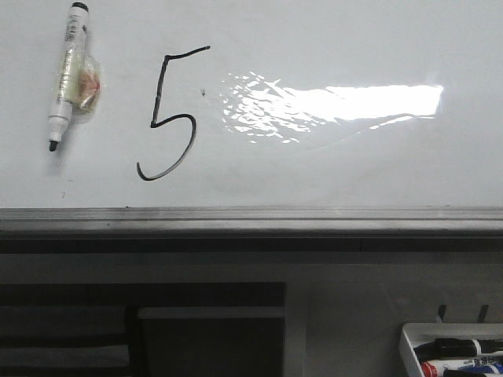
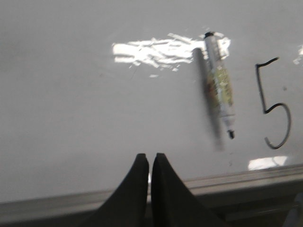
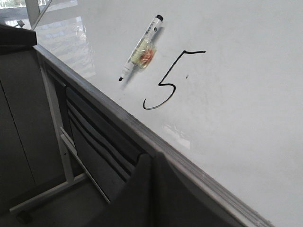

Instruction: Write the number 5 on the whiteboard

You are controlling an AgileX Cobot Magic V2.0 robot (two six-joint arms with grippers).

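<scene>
A thin black hand-drawn number 5 (image 1: 171,115) sits on the glossy white whiteboard (image 1: 354,173), beside a capless white marker (image 1: 69,75). Both black grippers, left (image 2: 150,163) and right (image 3: 154,163), are closed and empty.

tray (image 1: 409,345): cut by frame edge; its markers (image 1: 456,348) partly hidden | marker (image 2: 219,85): blurred

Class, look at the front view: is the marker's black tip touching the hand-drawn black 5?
No, the white-bodied marker lies apart from the thin black 5, bare glossy white whiteboard between them.

The number 5 (image 1: 171,115) stood on the whiteboard (image 1: 330,169). A marker (image 1: 69,72) lay just left of it. A marker tray (image 1: 452,351) sat below right.
</scene>
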